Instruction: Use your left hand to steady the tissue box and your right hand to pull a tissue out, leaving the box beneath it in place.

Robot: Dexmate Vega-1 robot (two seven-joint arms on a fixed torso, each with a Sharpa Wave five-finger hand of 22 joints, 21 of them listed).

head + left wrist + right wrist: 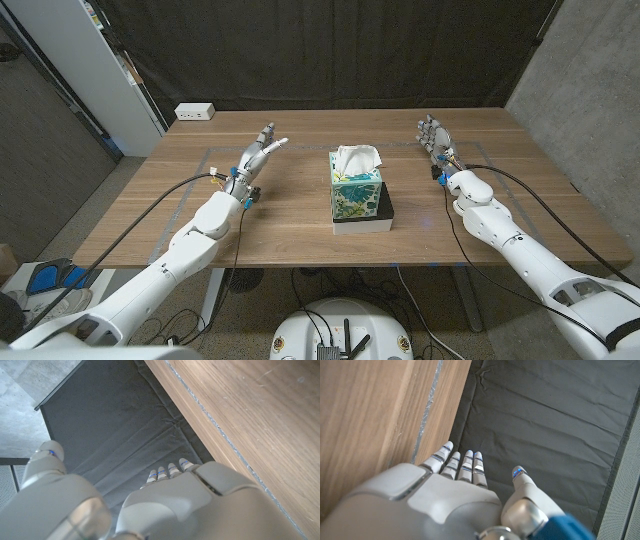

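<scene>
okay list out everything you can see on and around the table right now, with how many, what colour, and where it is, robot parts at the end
tissue box: one, white with a teal and green leaf pattern, middle of the table, standing on the flat box
tissue: one, white, sticking up out of the tissue box
flat box: one, white sides and black top, middle of the table under the tissue box
table: one, brown wood, thin taped outline on top
power strip: one, white, far left corner of the table
curtain: one, black, behind the table
left hand: one, white and grey, left of the tissue box, empty, fingers apart
right hand: one, white and grey, right of the tissue box, empty
</scene>
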